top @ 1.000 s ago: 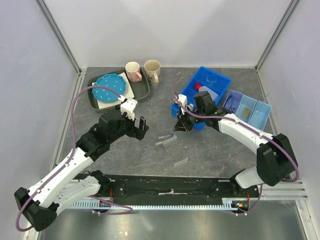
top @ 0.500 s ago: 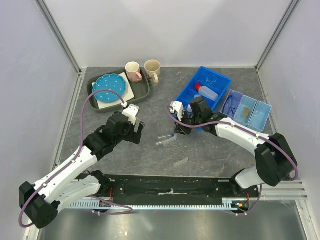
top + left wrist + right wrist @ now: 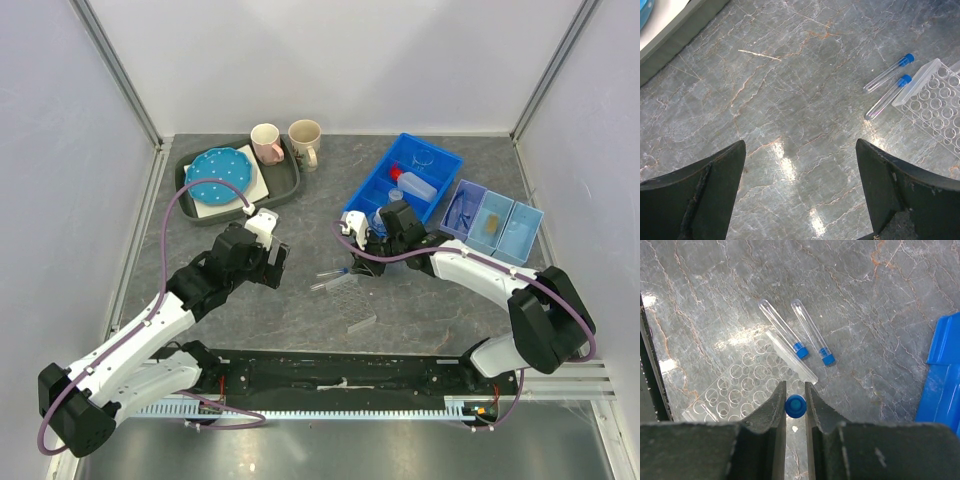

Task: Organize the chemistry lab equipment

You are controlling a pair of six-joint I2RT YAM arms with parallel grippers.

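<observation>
Having come down a little, the right gripper (image 3: 362,248) now hangs above the clear tube rack (image 3: 747,385) at mid-surface, while the left gripper (image 3: 800,145) has barely shifted in the last half second. The right jaws are closed on a blue-capped tube (image 3: 795,406), pinched just under its cap. In the right wrist view that tube is seen end-on, so its long axis runs straight down toward the surface (image 3: 790,100).

The move ahead turns on how the tube sits relative to the rack. The held cap sits right at the rack's near edge, with the rows of holes spreading away to one side. The tube probably needs a small sideways shift to line up with a hole. Whether its lower end already touches the rack is hidden by the cap.

Two loose tubes (image 3: 785,330) lie flat and side by side just beyond the rack, caps toward it. The left jaws are spread wide and hold nothing. They hover over bare stone with those tubes ahead, but the right arm is much nearer to them.
</observation>
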